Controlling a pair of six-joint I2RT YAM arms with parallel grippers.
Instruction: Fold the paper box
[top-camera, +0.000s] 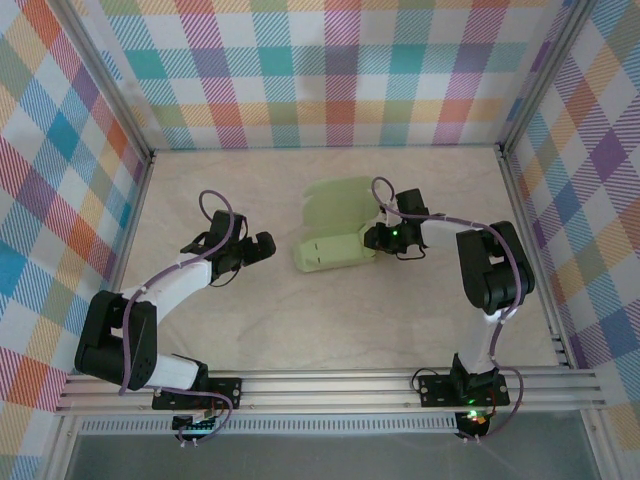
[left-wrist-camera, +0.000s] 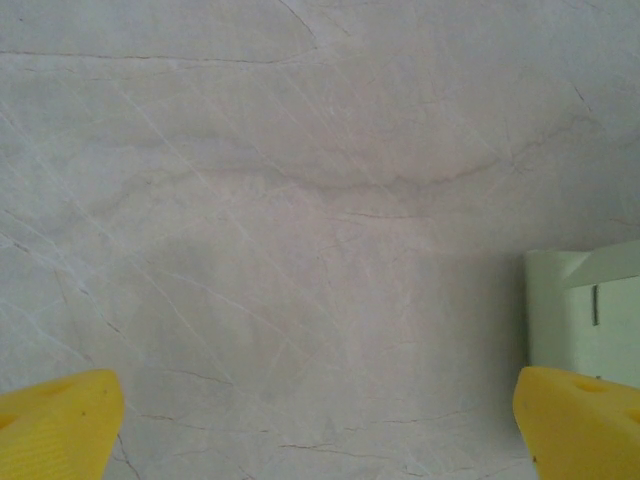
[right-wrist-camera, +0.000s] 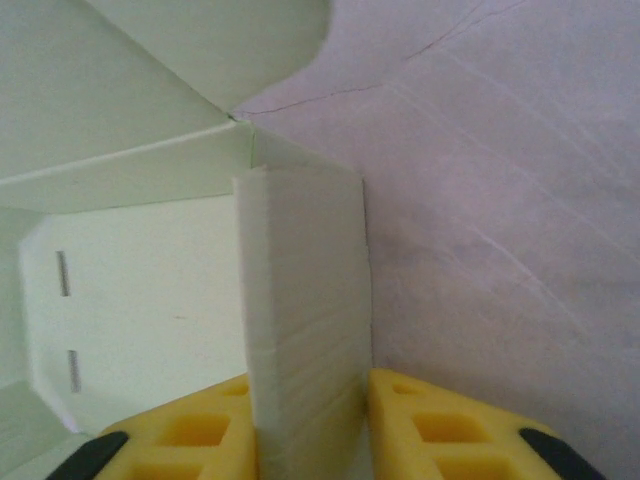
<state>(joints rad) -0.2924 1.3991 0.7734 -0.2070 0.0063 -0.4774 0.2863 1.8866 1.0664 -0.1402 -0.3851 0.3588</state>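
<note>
No writing, label, brand, number or sign can be read in any view. The pale sage-green thin-card paper box (right-wrist-camera: 150, 320) is plain. Its only marks are two short dark slits (right-wrist-camera: 63, 273) on the inner panel at the left of the right wrist view, and these are cuts in the card, not characters.

A pale, faintly veined table (top-camera: 300, 330) sits between plaid walls (top-camera: 330, 70) in pastel colours. Aluminium rails (top-camera: 340, 385) run along its near edge, with metal posts (top-camera: 116, 85) at the back corners.
</note>
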